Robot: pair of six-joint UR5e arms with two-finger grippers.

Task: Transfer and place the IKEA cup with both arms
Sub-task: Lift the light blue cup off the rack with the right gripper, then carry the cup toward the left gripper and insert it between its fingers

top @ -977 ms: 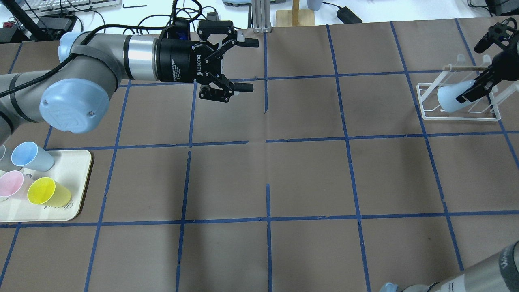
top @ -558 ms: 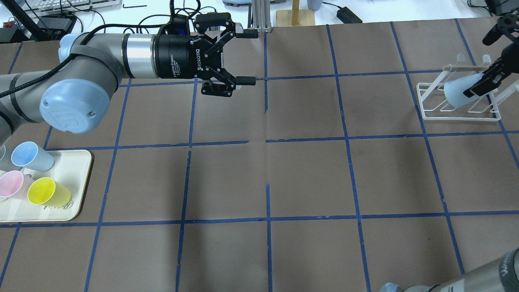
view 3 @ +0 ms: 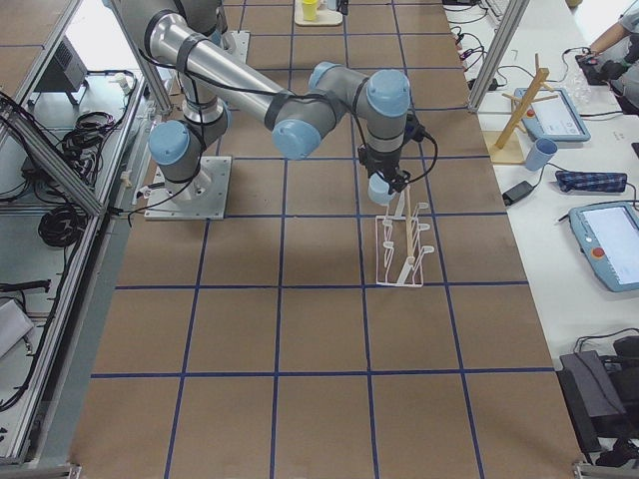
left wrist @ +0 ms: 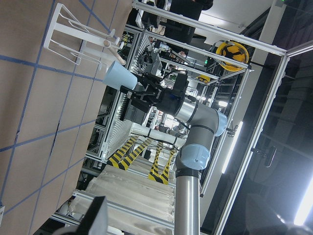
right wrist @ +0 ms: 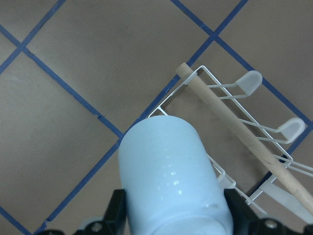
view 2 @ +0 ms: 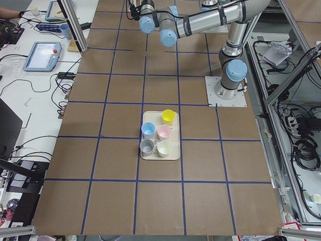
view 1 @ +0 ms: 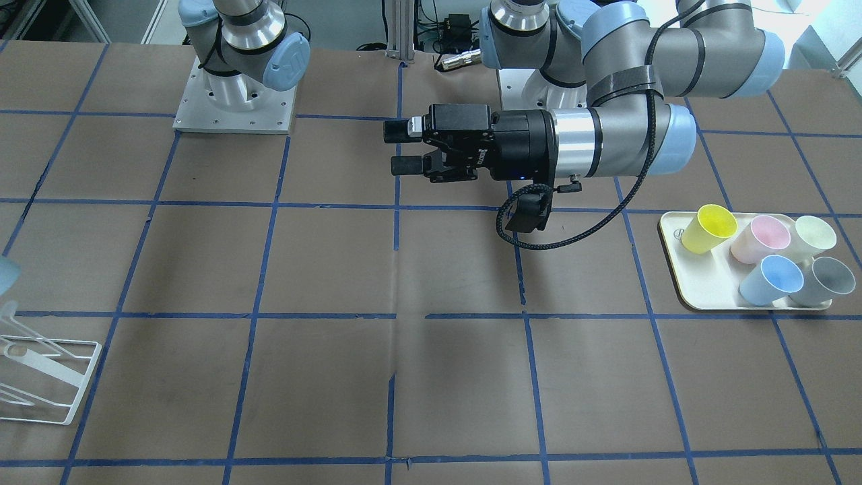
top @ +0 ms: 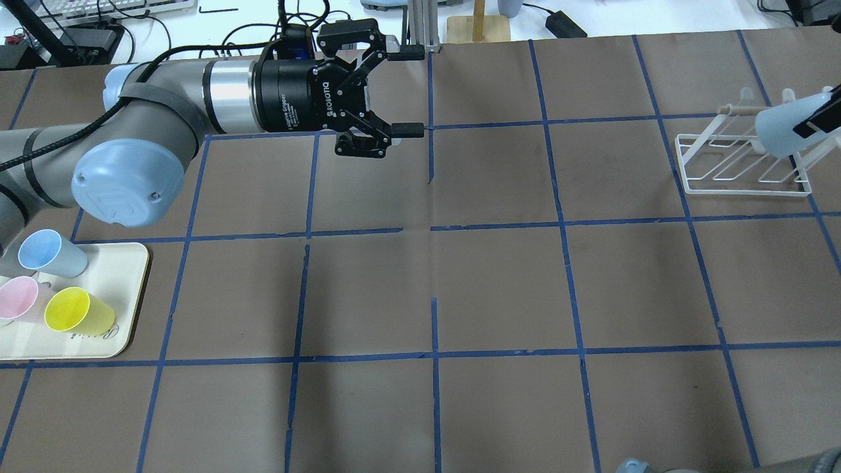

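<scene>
My right gripper [top: 816, 121] is shut on the pale blue IKEA cup [top: 780, 129] and holds it tilted, just above the white wire rack [top: 742, 176] at the table's right end. In the right wrist view the cup [right wrist: 171, 176] fills the lower middle, over the rack [right wrist: 230, 88] and its wooden dowel [right wrist: 234, 127]. The left wrist view shows the cup [left wrist: 119, 77] in the right gripper [left wrist: 146, 94]. My left gripper [top: 410, 90] is open and empty, pointing right above the table's middle. The second blue cup [top: 49, 253] lies on the tray [top: 128, 276].
The cream tray [view 1: 673, 266] at the left end holds a yellow cup [view 1: 707, 228], a pink cup [view 1: 761, 239], a cream cup [view 1: 811, 236] and a grey cup [view 1: 825, 279]. A wooden stand [top: 478, 26] stands past the far edge.
My right gripper has carried the blue cup up and to the right, from low in the rack to above its right end. My left gripper stays open and has shifted slightly.
</scene>
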